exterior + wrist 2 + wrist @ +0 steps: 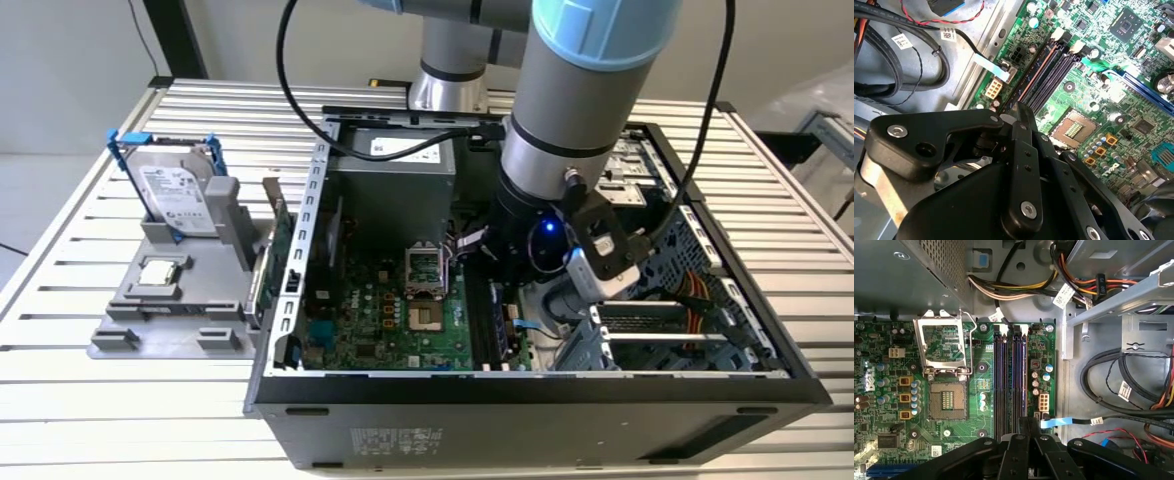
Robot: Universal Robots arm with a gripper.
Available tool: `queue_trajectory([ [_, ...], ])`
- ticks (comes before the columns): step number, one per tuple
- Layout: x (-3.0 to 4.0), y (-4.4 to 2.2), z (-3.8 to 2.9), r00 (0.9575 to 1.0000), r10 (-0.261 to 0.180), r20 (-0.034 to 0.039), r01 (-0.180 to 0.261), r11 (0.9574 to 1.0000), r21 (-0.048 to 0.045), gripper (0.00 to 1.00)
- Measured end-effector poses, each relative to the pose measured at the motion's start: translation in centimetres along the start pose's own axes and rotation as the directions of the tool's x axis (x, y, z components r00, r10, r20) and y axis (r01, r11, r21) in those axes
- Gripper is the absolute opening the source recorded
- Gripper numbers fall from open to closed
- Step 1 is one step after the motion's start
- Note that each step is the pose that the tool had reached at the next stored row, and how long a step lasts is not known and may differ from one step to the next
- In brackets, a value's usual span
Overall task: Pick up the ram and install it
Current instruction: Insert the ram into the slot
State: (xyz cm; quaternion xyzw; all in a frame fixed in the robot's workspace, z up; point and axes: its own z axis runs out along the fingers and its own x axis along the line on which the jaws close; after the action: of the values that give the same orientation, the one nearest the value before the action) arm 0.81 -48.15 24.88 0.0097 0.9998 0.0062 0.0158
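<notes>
My gripper [1027, 421] is down inside the open computer case [747, 330], over the motherboard's memory slots [1004, 375]. Its black fingers [1026, 150] are pressed together. The ram [1024, 375] shows edge-on as a thin dark strip running out from the fingertips, along the slot nearest the case's drive side. In the second wrist view the same strip, the ram [1036, 70], carries a reddish line and ends under my gripper [1021, 106]. How deep it sits in the slot is hidden. In the exterior view the arm's wrist [561, 230] covers the fingers.
The empty processor socket [946, 397] with its raised metal frame [944, 345] lies beside the slots. Cable bundles [1114, 390] and a blue ribbon cable [1056, 422] crowd the other side. Outside the case, a grey holder [134, 320] carries the hard drive [174, 190] and the processor chip [160, 270].
</notes>
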Motion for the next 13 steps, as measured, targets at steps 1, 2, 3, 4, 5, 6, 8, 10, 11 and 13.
queue_trajectory([
  [1, 0.0, 0.0, 0.0, 1.0, -0.002, 0.0, 0.002, 1.0, -0.0001, 0.0],
  [2, 0.0, 0.0, 0.0, 1.0, -0.006, 0.0, 0.006, 1.0, -0.0002, 0.0],
  [3, 0.01, 0.01, 0.0, 0.9999, -0.012, -0.0001, 0.012, 0.9999, -0.0004, 0.0],
  [4, 0.01, 0.01, 0.0, 0.9998, -0.019, -0.0003, 0.019, 0.9998, -0.0007, 0.0],
  [5, 0.01, 0.01, 0.0, 0.9996, -0.027, -0.0003, 0.027, 0.9996, -0.0009, 0.0],
  [6, 0.01, 0.01, 0.0, 0.9993, -0.038, -0.0005, 0.038, 0.9993, -0.0011, 0.0],
  [8, 0.02, 0.01, -0.01, 0.9981, -0.062, -0.0008, 0.062, 0.9981, -0.0019, 0.0],
  [10, 0.02, 0.01, -0.01, 0.9963, -0.086, -0.0011, 0.086, 0.9962, -0.0026, 0.0],
  [11, 0.01, 0.01, -0.01, 0.9952, -0.098, -0.0012, 0.098, 0.9952, -0.003, 0.0],
  [13, 0.02, 0.01, 0.0, 0.9923, -0.124, -0.0013, 0.124, 0.9923, -0.004, 0.0],
])
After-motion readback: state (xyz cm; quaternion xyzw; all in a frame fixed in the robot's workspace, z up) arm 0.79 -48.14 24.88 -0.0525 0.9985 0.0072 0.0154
